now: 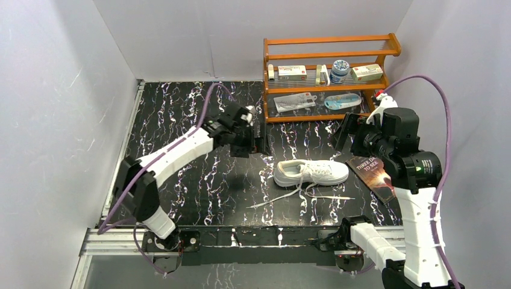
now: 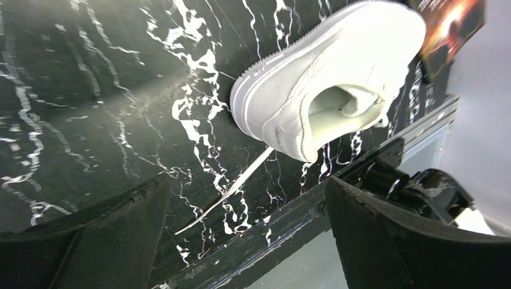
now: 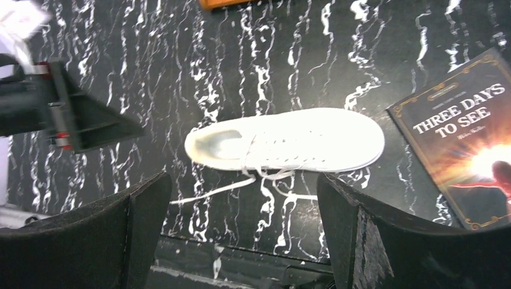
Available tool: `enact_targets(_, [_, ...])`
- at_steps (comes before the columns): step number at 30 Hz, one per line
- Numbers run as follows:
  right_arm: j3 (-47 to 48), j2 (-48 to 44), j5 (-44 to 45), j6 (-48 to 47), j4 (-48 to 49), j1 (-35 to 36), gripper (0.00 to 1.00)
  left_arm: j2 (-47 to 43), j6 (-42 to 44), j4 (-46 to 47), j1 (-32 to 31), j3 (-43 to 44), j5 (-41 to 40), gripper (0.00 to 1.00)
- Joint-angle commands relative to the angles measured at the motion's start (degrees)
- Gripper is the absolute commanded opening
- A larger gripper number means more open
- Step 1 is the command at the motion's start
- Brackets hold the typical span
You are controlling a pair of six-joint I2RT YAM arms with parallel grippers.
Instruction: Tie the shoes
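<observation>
Jaws on both arms gape wide and empty — the white sneaker (image 1: 310,172) lies on the table (image 1: 181,120) between them, long axis left to right, toe toward the book (image 1: 373,174), loose laces (image 1: 274,198) trailing nearward — left arm nearer.

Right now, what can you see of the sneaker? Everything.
The sneaker is an all-white low-top, leather-looking, with a white sole. It stands upright on its sole on the black marbled table. In the top view its heel points left and its toe right, near the book but apart from it. Its thin white laces are untied, with the ends trailing on the table toward the near edge. Only the table touches it.
</observation>
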Motion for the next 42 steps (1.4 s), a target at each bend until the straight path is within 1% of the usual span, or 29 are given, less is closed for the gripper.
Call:
enact_targets(1, [-0.19, -1.39, -8.17, 0.00, -1.84, -0.53, 0.99, 3.94, 0.90, -2.98, -5.98, 4.69, 0.39, 0.96])
enact_targets(5, [-0.40, -2.26, -11.39, 0.31, -2.42, -0.63, 0.99, 8.70, 2.45, -6.04, -11.15, 7.50, -2.20, 0.96])
enact_targets(8, [-0.78, -2.78, -13.49, 0.78, -2.62, -0.69, 0.99, 12.44, 3.40, -7.57, -13.78, 11.25, -3.34, 0.95])
enact_targets(12, [-1.31, -3.61, -13.40, 2.04, -2.80, -0.70, 0.99, 16.95, 3.48, -10.07, -15.49, 17.35, -6.61, 0.94])
enact_targets(16, [-2.98, -4.99, -12.96, 4.78, -1.91, -0.80, 0.99, 19.89, 2.03, -11.01, -16.16, 19.94, -8.67, 0.91])
enact_targets(18, [-4.02, -5.69, -12.76, 6.29, -1.63, -0.79, 0.99, 21.80, 1.97, -11.94, -16.41, 21.31, -9.01, 0.86])
enact_targets(22, [-6.21, -7.11, -11.91, 9.20, -1.73, -0.78, 0.99, 25.54, 2.11, -15.55, -16.56, 25.28, -12.47, 0.77])
enact_targets(26, [-7.53, -8.53, -11.25, 9.51, -2.23, -0.77, 0.99, 29.09, 1.93, -20.37, -16.57, 28.88, -17.38, 0.65])
enact_targets(28, [-7.61, -8.39, -10.78, 8.57, -2.85, -0.76, 0.99, 30.16, 0.99, -23.56, -16.58, 30.05, -20.41, 0.55])
enact_targets(30, [-7.52, -7.76, -10.83, 7.54, -3.49, -0.80, 0.99, 30.37, 0.13, -25.37, -16.39, 29.98, -22.37, 0.34])
enact_targets(31, [-7.48, -7.29, -10.96, 7.19, -3.69, -0.76, 0.99, 30.21, -0.25, -25.98, -16.17, 29.67, -22.51, 0.25])
enact_targets(32, [-7.54, -6.92, -11.37, 6.78, -3.83, -0.77, 0.99, 29.87, -0.96, -26.49, -16.01, 29.20, -22.85, 0.22])
enact_targets(35, [-8.34, -5.81, -13.17, 5.70, -3.24, -0.76, 0.99, 26.88, -3.68, -27.42, -15.32, 26.08, -24.10, 0.21])
enact_targets(37, [-9.13, -5.23, -14.55, 4.93, -2.31, -0.78, 0.99, 23.71, -6.21, -26.85, -13.94, 22.35, -23.52, 0.18])
enact_targets(39, [-10.12, -4.40, -15.49, 4.52, -1.48, -0.82, 0.99, 18.83, -9.12, -25.57, -12.08, 17.93, -22.49, 0.15])
enact_targets(42, [-11.78, -3.14, -18.11, 4.23, 0.02, -0.76, 0.98, 13.47, -14.24, -25.01, -10.26, 12.86, -22.73, 0.14])
